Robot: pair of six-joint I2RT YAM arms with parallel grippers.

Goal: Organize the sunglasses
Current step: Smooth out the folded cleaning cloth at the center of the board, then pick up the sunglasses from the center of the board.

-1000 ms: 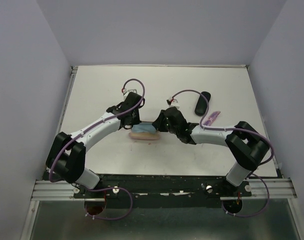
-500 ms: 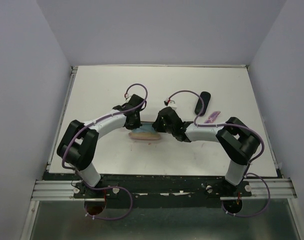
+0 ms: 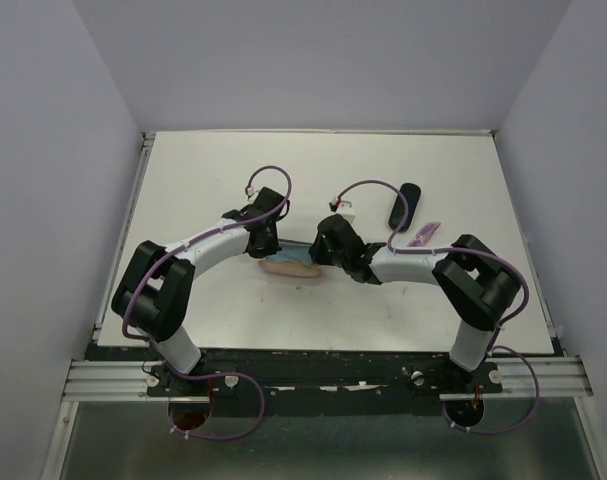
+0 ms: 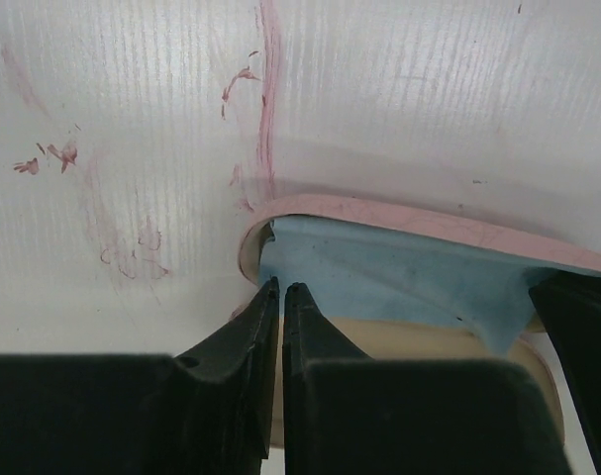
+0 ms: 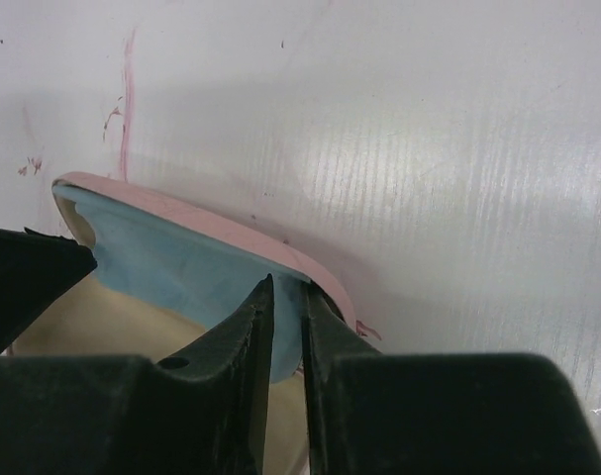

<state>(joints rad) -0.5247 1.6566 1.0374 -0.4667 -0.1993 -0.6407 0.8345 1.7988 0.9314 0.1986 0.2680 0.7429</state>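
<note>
An open pink case [image 3: 289, 270] lies mid-table with a light blue cloth [image 3: 296, 256] spread over its beige inside. My left gripper [image 3: 271, 250] is at the case's left end, jaws shut at the cloth's corner [image 4: 281, 287]. My right gripper [image 3: 319, 256] is at the right end, slightly open at the cloth's other edge [image 5: 285, 287]. The cloth [image 4: 399, 282] [image 5: 171, 267] stretches between them under the pink rim [image 4: 409, 220] [image 5: 211, 223]. The pale pink-purple sunglasses [image 3: 421, 236] lie on the table to the right. The orange sunglasses are not in view.
A black oblong case [image 3: 404, 205] lies behind the pink-purple sunglasses at the right. Red pen marks stain the white table [image 4: 265, 89] beyond the pink case. Walls stand close on the left, far and right sides.
Both arms have drawn their elbows in toward the middle. The grippers have stayed at the ends of the pink case, shifting slightly, with the cloth still between them.
</note>
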